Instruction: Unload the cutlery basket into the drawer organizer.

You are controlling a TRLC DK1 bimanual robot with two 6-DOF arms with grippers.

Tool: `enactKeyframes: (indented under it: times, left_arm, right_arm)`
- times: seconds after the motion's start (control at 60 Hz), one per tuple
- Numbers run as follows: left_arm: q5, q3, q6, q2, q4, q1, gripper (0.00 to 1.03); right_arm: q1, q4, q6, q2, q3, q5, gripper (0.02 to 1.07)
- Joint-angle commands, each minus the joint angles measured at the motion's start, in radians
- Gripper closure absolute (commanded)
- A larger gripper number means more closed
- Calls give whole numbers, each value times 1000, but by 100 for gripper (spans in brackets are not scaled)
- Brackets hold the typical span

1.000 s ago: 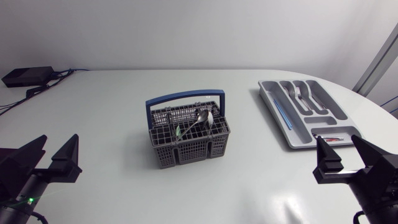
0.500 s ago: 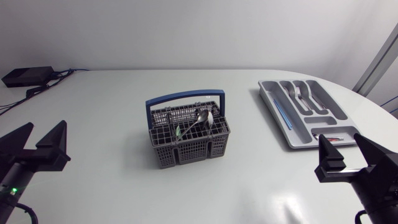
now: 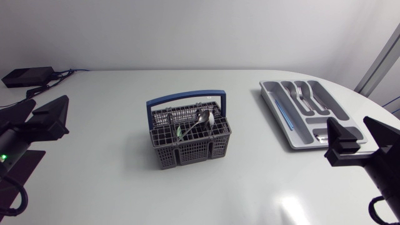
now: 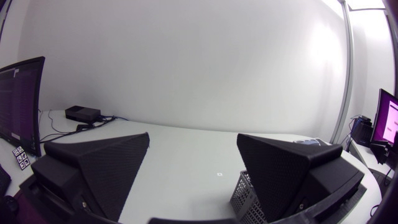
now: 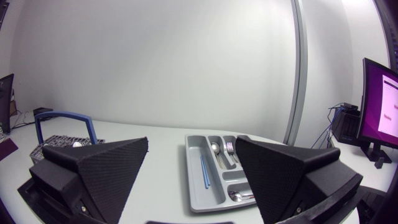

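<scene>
The grey cutlery basket [image 3: 189,134] with a blue handle stands mid-table, and a spoon [image 3: 199,120] and other pieces lean inside it. At the right lies the grey drawer organizer [image 3: 310,115], with forks [image 3: 300,94] and a blue stick [image 3: 284,112] in its compartments. My left gripper [image 3: 37,109] hovers open and empty at the left edge, far from the basket. Just in front of the organizer, my right gripper [image 3: 351,130] is open and empty too. Beyond the open left gripper [image 4: 193,137] a basket corner [image 4: 244,194] shows. Ahead of the open right gripper [image 5: 191,142] lie the organizer [image 5: 214,171] and the basket [image 5: 61,132].
A black box [image 3: 26,76] with cables sits at the table's back left corner. The table's rounded edge runs just past the organizer on the right. White tabletop stretches between the basket and the organizer.
The left gripper has risen. The right gripper has lifted and shifted toward the organizer. Both stayed open.
</scene>
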Motion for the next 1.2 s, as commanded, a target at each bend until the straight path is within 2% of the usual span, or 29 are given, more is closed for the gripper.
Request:
enactKeyframes:
  times: [0.0, 0.083, 0.533, 0.767, 0.833, 0.883, 1.183]
  left_arm:
    - [-40, 69, -15, 75, -16, -48, 5]
    - [-91, 130, 2, 144, -65, -90, 5]
    - [-98, 380, -32, 341, -249, -140, 6]
    - [-98, 460, 61, 426, -370, -183, 6]
    - [-95, 471, 178, 453, -412, -206, 6]
    - [-95, 475, 218, 466, -438, -223, 6]
    - [-83, 552, 316, 517, -605, -330, 6]
  right_arm:
    - [6, 24, 32, 65, 52, 13, 6]
    - [6, 24, 40, 116, 86, 24, 6]
    - [98, 15, 54, 303, 241, 95, 7]
    - [183, -33, 54, 361, 302, 153, 7]
    - [215, -77, 54, 384, 328, 181, 7]
    - [226, -113, 54, 398, 347, 188, 7]
    - [249, -433, 77, 584, 545, 179, 7]
